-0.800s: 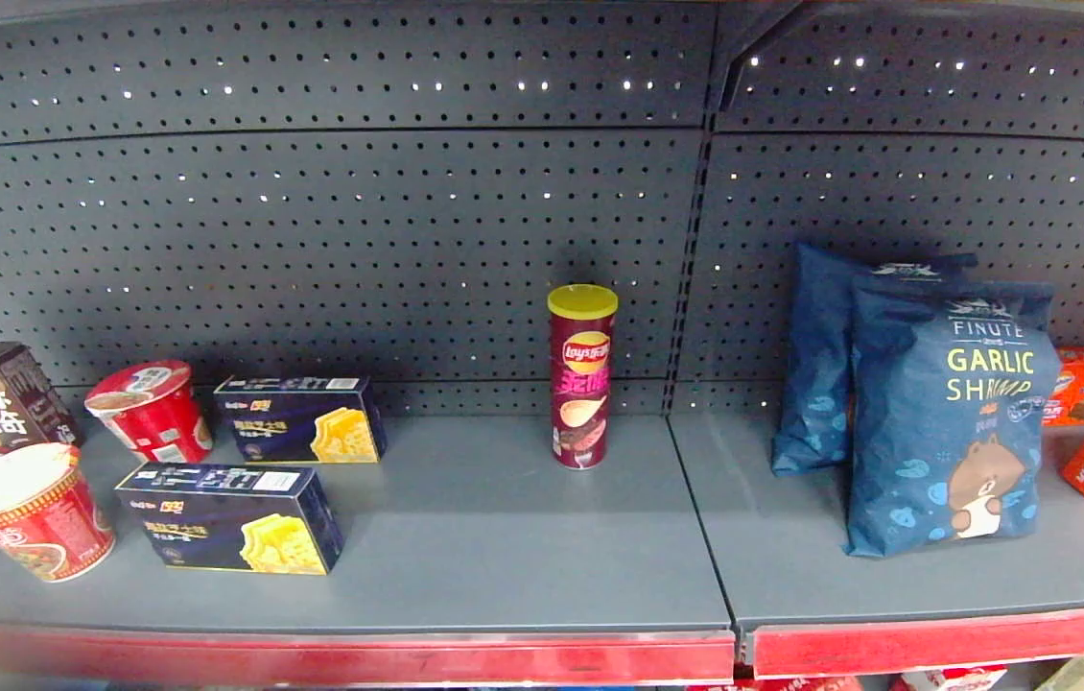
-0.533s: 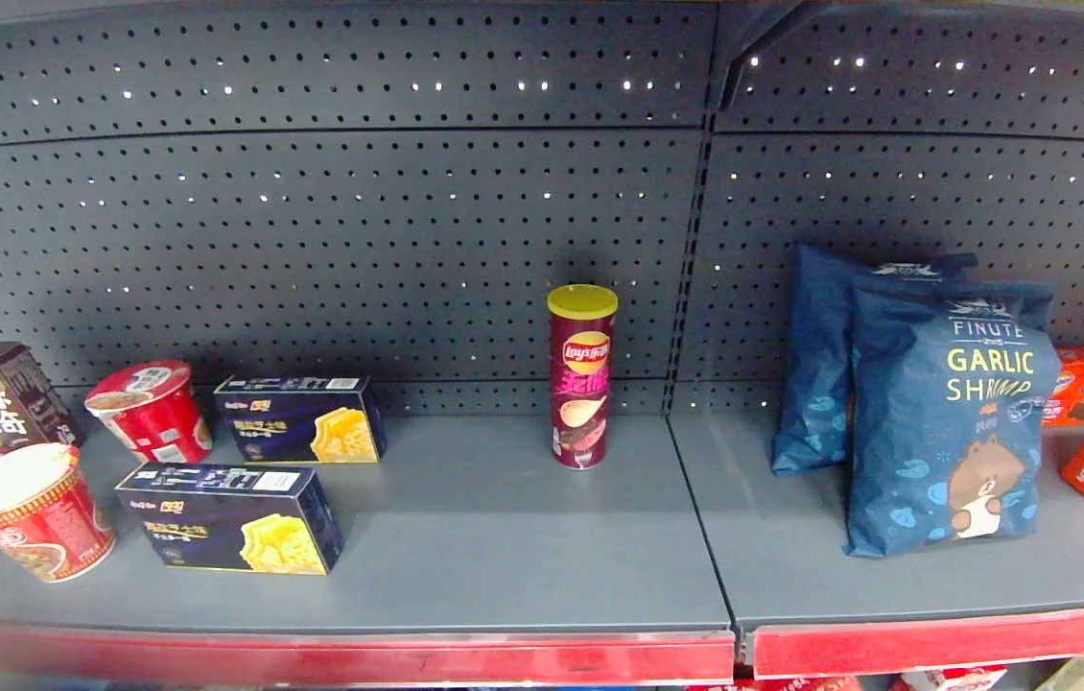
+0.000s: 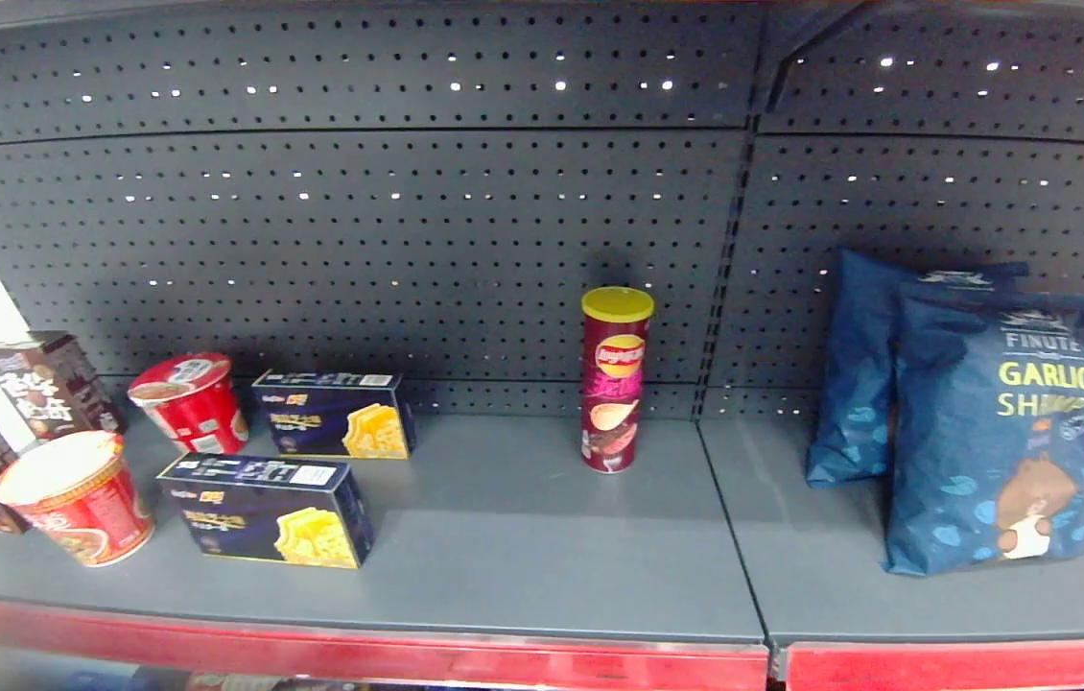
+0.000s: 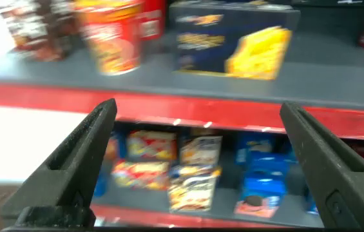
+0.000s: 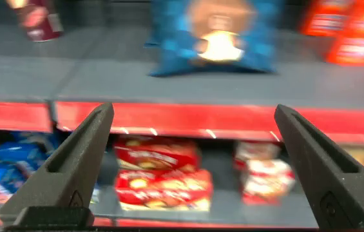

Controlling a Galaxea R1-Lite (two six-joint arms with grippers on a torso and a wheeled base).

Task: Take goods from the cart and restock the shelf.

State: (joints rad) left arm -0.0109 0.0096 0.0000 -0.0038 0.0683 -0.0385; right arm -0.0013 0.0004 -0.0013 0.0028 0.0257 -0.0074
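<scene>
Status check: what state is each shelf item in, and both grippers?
Chip can: upright, lid on.
Front cup noodle: standing, sealed.
Rear cup noodle: standing, sealed.
Front blue box: standing on its long edge, closed.
Rear blue box: standing on its long edge, closed.
Front chip bag: standing, sealed.
Rear chip bag: standing, sealed.
Left gripper: open, empty.
Right gripper: open, empty.

change: head camera shifted leftward | effect: shelf (image 3: 504, 537) and its goods sit farther right in view

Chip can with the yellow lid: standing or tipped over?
Upright. The chip can stands on its base on the shelf, yellow lid on top.
</scene>
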